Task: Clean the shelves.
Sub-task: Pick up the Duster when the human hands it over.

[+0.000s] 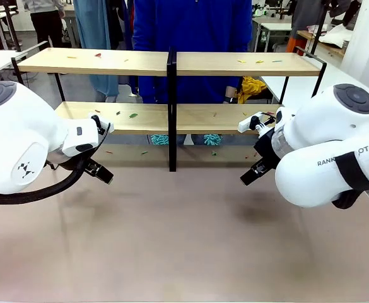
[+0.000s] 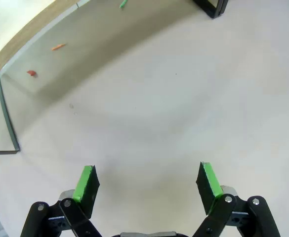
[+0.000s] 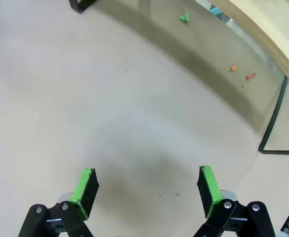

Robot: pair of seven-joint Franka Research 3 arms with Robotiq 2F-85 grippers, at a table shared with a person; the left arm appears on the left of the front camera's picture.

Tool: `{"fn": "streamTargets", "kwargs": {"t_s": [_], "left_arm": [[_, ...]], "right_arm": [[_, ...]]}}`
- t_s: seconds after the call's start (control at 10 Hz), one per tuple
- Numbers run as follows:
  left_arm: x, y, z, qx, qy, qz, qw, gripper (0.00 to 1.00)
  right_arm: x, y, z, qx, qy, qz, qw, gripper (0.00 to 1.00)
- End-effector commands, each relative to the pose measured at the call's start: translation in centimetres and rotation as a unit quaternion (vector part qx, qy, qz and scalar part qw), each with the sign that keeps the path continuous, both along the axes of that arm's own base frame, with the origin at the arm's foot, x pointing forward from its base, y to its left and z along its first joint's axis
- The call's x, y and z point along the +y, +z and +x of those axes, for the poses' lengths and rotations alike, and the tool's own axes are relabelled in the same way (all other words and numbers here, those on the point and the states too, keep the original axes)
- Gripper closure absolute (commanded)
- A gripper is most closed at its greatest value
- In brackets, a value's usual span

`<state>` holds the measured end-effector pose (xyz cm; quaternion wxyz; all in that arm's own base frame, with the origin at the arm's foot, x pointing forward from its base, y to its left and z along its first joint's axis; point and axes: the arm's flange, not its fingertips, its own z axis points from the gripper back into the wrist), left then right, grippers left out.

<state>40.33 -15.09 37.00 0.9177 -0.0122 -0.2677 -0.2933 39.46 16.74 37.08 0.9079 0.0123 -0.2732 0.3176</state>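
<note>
White tables (image 1: 276, 26) stand beyond the beige tabletop (image 1: 184, 246).

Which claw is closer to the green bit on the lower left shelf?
Left. The left gripper hangs just in front of the green bit; the right gripper is to the right of the upright.

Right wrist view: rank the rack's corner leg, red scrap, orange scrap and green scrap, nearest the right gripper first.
1. Corner leg, right edge.
2. Red scrap and orange scrap, upper right, side by side: too close to call.
3. Green scrap, top, farthest.
</note>
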Motion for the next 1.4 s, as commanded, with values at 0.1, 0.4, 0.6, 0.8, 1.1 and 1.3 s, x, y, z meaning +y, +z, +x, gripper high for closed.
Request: {"fn": "streamTargets", "kwargs": {"t_s": [0.1, 0.4, 0.6, 0.8, 1.1, 1.3], "left_arm": [[0.0, 0.0, 0.0, 0.0, 0.0, 0.0, 1.0, 0.0], [0.0, 0.0, 0.0, 0.0, 0.0, 0.0, 1.0, 0.0], [0.0, 0.0, 0.0, 0.0, 0.0, 0.0, 1.0, 0.0], [0.0, 0.0, 0.0, 0.0, 0.0, 0.0, 1.0, 0.0], [0.6, 1.8, -0.8, 0.025, -0.054, -0.012, 0.998, 0.0], [4.5, 8.7, -5.4, 0.025, -0.154, -0.063, 0.986, 0.0]], "right_arm": [[0.0, 0.0, 0.0, 0.0, 0.0, 0.0, 1.0, 0.0], [0.0, 0.0, 0.0, 0.0, 0.0, 0.0, 1.0, 0.0], [0.0, 0.0, 0.0, 0.0, 0.0, 0.0, 1.0, 0.0], [0.0, 0.0, 0.0, 0.0, 0.0, 0.0, 1.0, 0.0], [-0.3, 1.5, -0.7, -0.004, 0.019, 0.021, 1.0, 0.0], [-3.9, 8.9, -3.3, -0.031, 0.071, 0.081, 0.994, 0.0]]}}
